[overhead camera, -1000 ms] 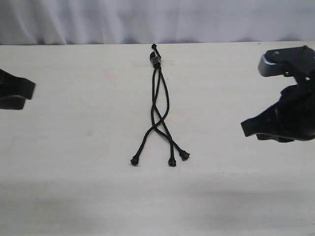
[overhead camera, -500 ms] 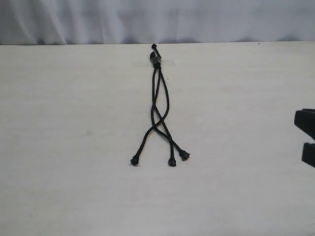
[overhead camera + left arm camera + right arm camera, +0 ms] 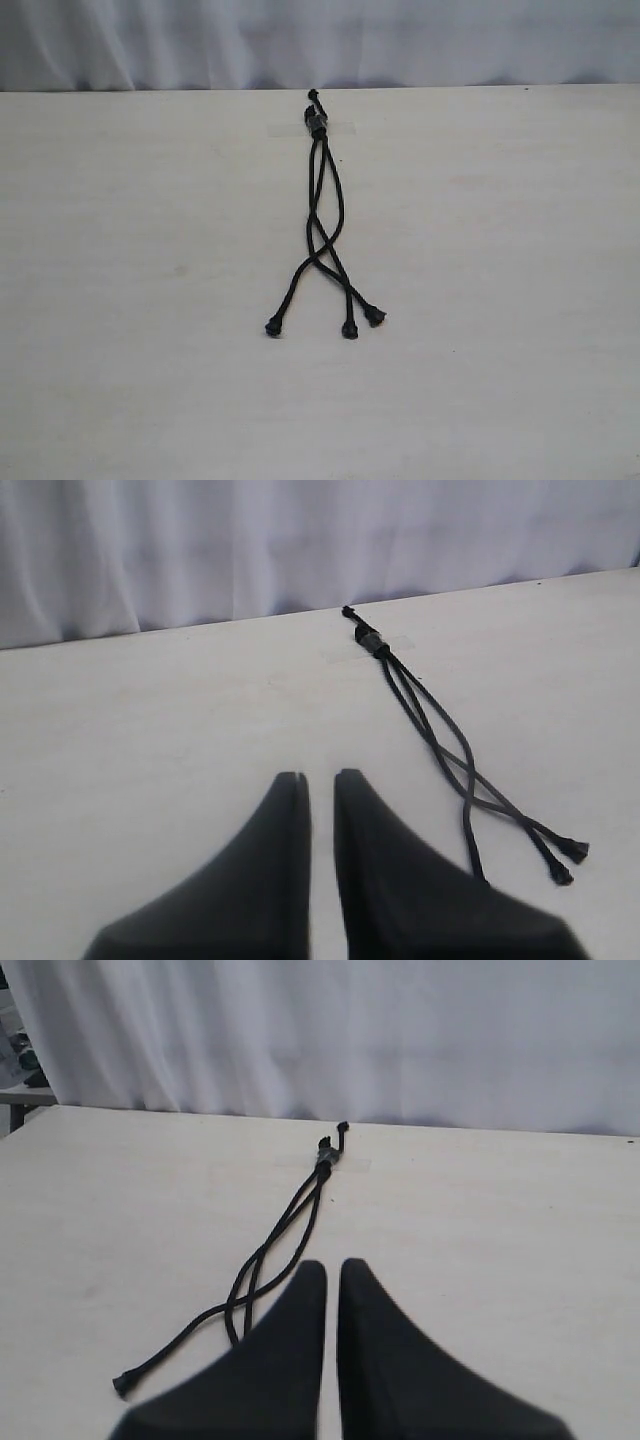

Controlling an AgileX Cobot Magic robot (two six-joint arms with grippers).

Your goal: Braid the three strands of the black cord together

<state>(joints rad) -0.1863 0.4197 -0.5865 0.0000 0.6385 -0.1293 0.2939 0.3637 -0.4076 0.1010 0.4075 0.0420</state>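
The black cord [image 3: 317, 122] lies along the middle of the table, its knotted end with the grey band at the far side. Its three strands cross loosely about halfway down and end in knobby tips, one on the left [image 3: 273, 326], one in the middle [image 3: 349, 328] and one on the right [image 3: 375, 316]. Neither gripper shows in the exterior view. In the left wrist view the left gripper [image 3: 320, 777] hangs shut and empty, beside the cord [image 3: 370, 640]. In the right wrist view the right gripper [image 3: 333, 1265] is shut and empty; its finger hides part of the strands [image 3: 290, 1215].
A pale wooden table [image 3: 140, 250] carries the cord. A white curtain [image 3: 320, 40] hangs behind the far edge. A patch of clear tape [image 3: 340, 127] lies under the knotted end.
Both arms have drawn back out of the exterior view, the left one first, then the right one off to the right. The cord has not moved.
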